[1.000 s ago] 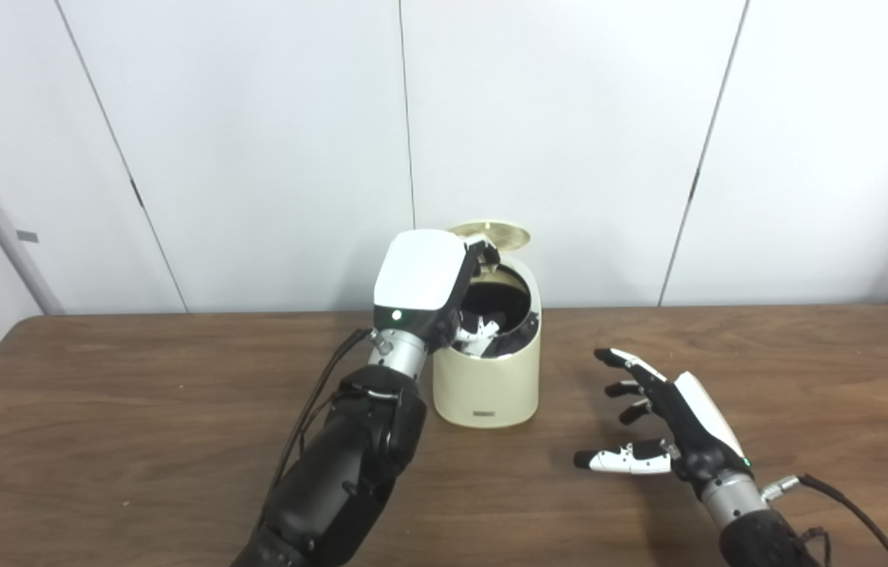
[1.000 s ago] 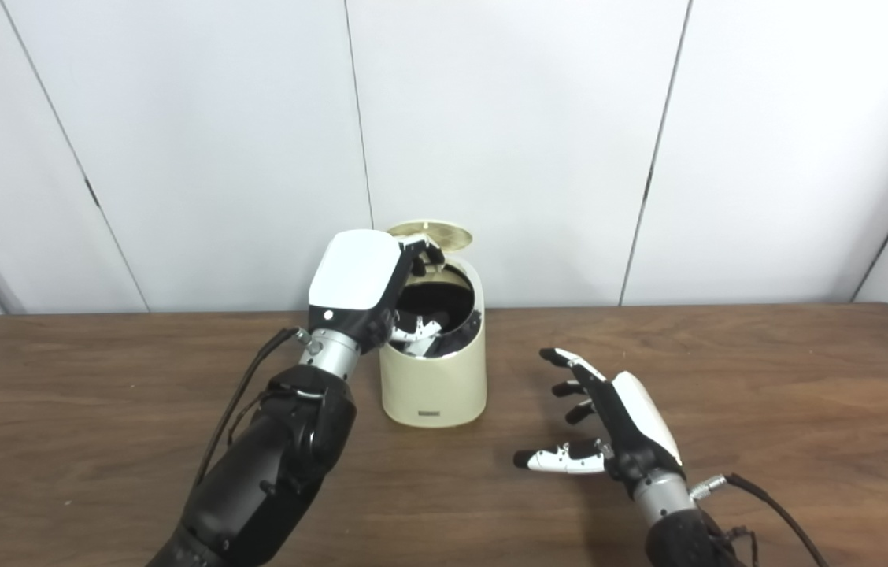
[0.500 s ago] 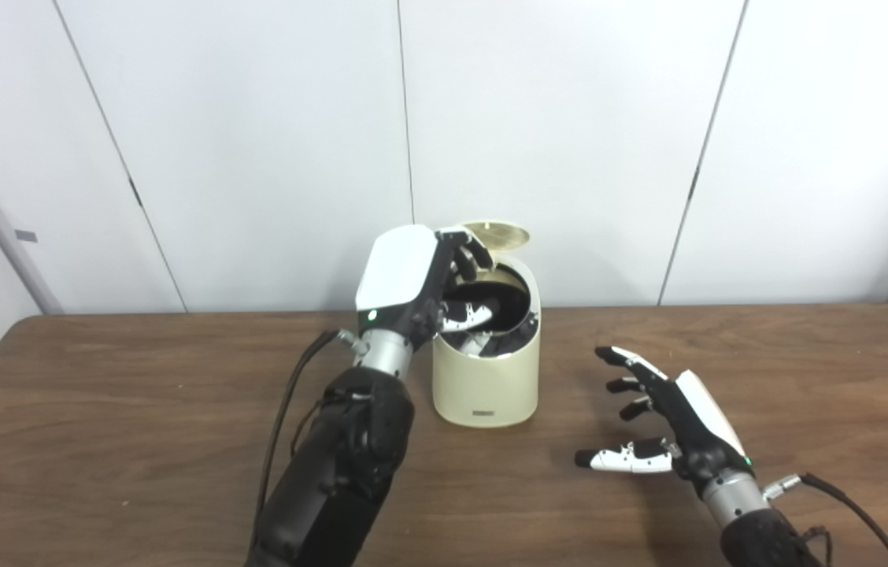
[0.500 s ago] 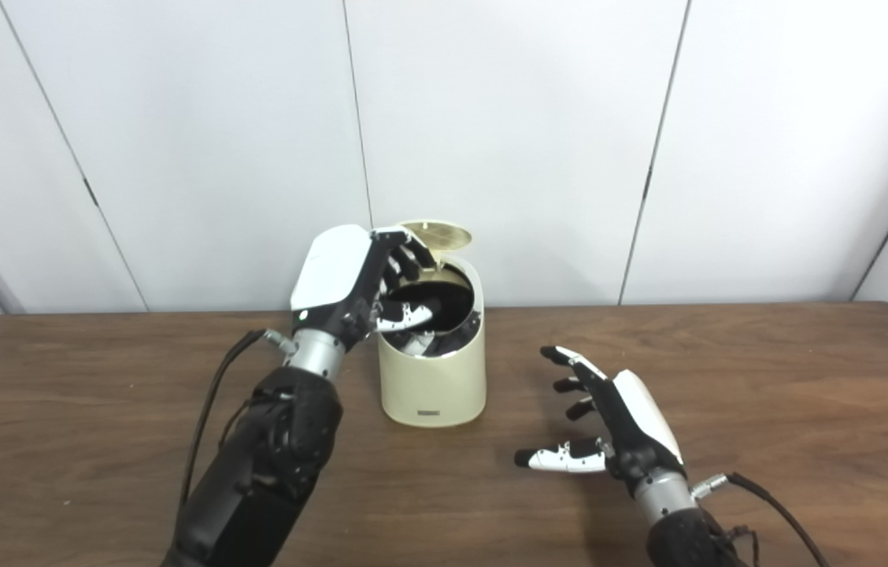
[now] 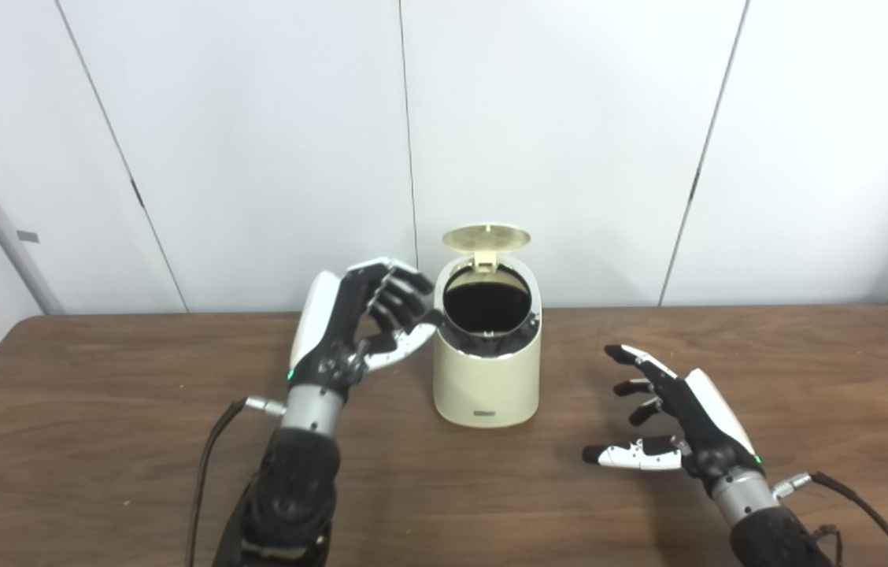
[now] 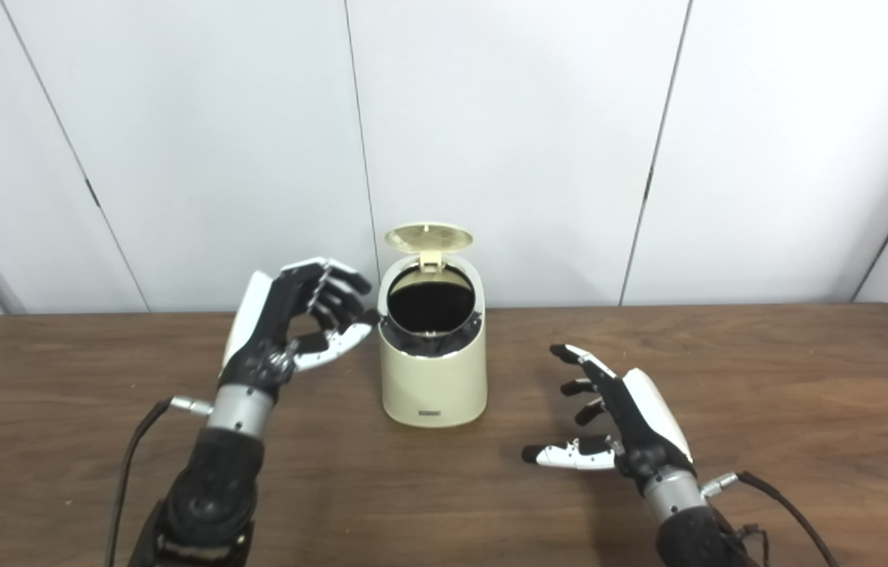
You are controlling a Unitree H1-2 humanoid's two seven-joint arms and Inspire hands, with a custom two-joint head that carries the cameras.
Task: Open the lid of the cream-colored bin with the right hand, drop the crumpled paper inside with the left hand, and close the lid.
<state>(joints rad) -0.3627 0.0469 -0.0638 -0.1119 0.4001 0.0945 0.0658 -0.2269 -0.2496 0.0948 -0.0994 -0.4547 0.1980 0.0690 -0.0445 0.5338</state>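
While lid (image 5: pixel 486 237) stands raised, one bin (image 5: pixel 486 383), two empty robot hands

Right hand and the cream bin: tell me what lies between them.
Only bare wooden table. Both views show nothing lying between the open right hand and the cream bin, whose lid stands open.
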